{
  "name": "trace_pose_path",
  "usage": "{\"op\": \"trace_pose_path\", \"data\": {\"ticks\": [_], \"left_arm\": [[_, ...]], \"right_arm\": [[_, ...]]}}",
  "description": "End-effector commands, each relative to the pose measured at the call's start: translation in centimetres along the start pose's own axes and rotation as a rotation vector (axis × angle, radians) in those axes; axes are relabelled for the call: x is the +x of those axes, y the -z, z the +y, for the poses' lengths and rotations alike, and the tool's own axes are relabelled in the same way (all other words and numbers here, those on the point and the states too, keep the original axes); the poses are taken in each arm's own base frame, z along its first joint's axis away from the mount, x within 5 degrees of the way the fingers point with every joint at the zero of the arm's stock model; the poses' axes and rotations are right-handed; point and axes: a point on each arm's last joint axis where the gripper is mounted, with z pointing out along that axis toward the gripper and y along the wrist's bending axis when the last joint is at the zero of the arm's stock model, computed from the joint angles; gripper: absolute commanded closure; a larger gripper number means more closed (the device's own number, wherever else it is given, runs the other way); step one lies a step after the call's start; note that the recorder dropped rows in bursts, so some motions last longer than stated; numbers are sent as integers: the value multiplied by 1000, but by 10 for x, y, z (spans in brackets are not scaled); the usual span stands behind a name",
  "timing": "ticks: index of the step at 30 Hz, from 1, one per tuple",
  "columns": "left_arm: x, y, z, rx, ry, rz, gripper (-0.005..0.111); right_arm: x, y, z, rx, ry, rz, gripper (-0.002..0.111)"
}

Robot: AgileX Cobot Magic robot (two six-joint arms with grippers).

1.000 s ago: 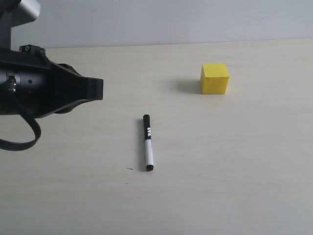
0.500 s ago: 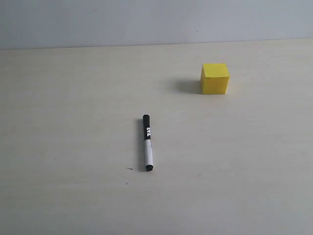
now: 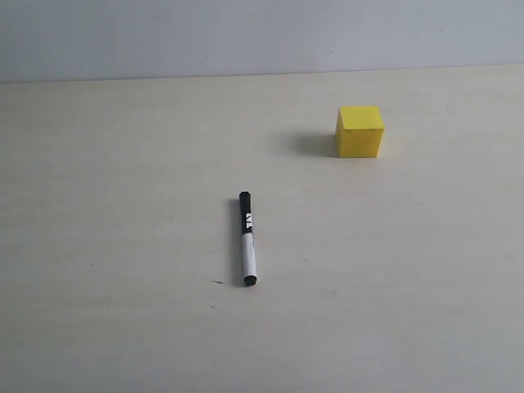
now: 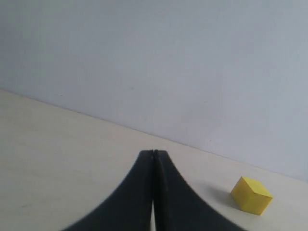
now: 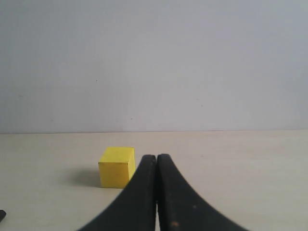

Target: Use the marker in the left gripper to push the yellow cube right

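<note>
A pale, perhaps wood-grained tabletop (image 3: 98,327) meets a plain grey-white wall (image 3: 246,33), evenly lit.

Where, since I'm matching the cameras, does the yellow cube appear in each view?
Exterior: yellow cube upper right on the table.
Left wrist: cube corner-on, apart from left gripper, jaws shut.
Right wrist: cube face-on, close beside right gripper.
Shared landmark: table's edge against the wall.

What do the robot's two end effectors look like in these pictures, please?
Only the fingers show, in the wrist views. The left end effector has two matte black fingers with straight, slanted outer edges narrowing to blunt, squared tips. The right end effector looks the same. No cables or lettering show, and the exterior view shows no arm.
</note>
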Motion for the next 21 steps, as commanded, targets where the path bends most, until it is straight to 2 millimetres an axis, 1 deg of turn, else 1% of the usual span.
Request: {"op": "trace_pose_path", "data": {"ticks": [1,21], "left_arm": [[3,1,3,-30,-4,16,106],[3,1,3,-36,15,15,106]], "right_arm": [[0,0,0,5,2,-11,108],[0,0,0,5,0,-11,108]]}}
